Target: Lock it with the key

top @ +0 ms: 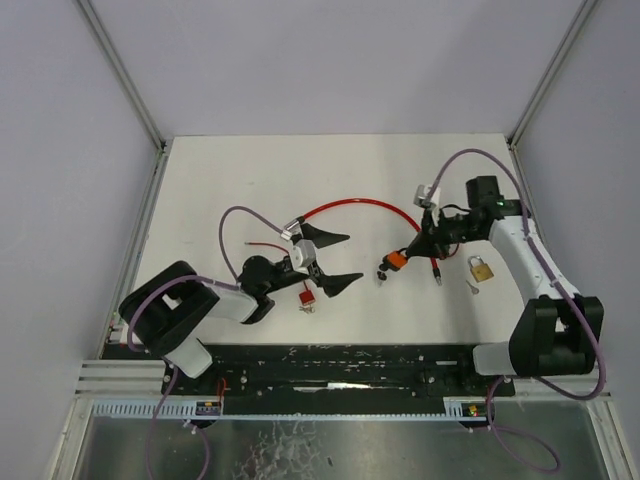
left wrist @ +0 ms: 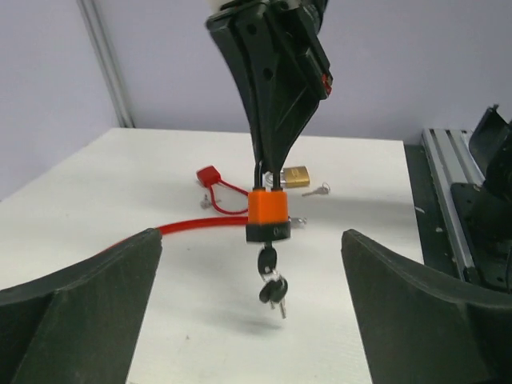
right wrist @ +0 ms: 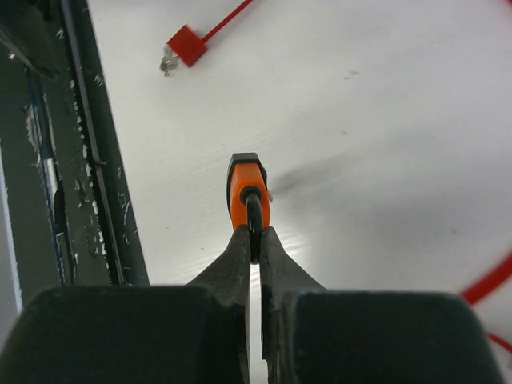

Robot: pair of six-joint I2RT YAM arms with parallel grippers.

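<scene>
On the white table (top: 300, 170), walled at left, rear and right and railed at the near edge, the far strip lies bare. Left gripper (top: 354, 257): fingers spread wide, holding nothing, facing the orange padlock (top: 394, 262). Right gripper (top: 408, 252): pinched on that padlock's shackle, lifting it off the surface. Red cable (top: 360, 203) arcs behind. Brass padlock (top: 481, 268) lies to the right. Key (left wrist: 268, 260) hangs in the keyhole; the base marking is unreadable.

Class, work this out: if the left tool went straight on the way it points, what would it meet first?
Probably the orange padlock hanging from the right tool, though depth is unclear.
</scene>
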